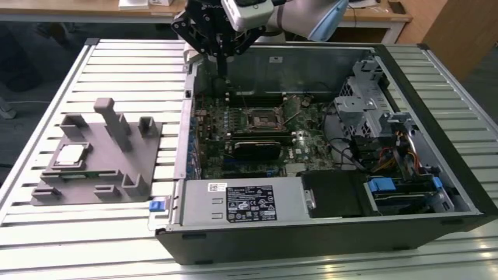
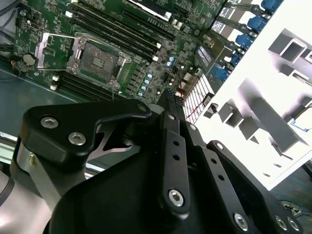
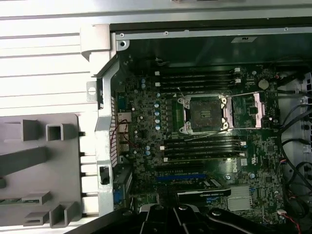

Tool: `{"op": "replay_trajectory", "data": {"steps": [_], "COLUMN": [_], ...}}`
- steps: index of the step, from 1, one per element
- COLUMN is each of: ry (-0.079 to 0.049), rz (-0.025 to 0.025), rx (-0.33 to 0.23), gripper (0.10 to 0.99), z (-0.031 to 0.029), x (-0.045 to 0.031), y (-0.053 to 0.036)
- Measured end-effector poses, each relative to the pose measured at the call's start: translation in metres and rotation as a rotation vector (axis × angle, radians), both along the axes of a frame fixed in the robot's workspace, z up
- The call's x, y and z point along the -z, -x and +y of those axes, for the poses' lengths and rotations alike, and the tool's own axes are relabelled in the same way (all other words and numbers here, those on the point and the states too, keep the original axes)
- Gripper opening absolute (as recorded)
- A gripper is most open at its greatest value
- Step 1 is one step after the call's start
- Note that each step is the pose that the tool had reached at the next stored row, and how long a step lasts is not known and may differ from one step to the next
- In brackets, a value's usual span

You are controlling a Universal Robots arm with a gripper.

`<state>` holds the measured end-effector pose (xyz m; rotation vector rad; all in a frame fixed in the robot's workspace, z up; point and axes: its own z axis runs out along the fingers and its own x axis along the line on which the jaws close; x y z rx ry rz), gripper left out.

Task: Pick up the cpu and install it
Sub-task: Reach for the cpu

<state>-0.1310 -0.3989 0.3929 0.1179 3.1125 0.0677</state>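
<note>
Note pincer (image 1: 221, 71) closed narrow, empty, above case (image 1: 327, 239) rim. Find cpu (image 1: 70, 154) outside case, ungrasped: approach step, seemingly. Open pincer wide before any grasp.

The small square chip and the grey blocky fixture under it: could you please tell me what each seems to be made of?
The small flat square cpu seems metal-topped: pale, silvery, brighter than its surroundings. The grey blocky fixture looks like matte plastic: even dull grey, no glints, though painted metal cannot be excluded.
</note>
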Motion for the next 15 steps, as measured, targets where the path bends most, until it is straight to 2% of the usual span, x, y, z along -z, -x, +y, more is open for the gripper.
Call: {"op": "replay_trajectory", "data": {"steps": [15], "ry": [0.000], "rz": [0.0000], "rx": [0.000], "gripper": [0.106], "z": [0.0000], "x": [0.0012], "y": [0.0070]}}
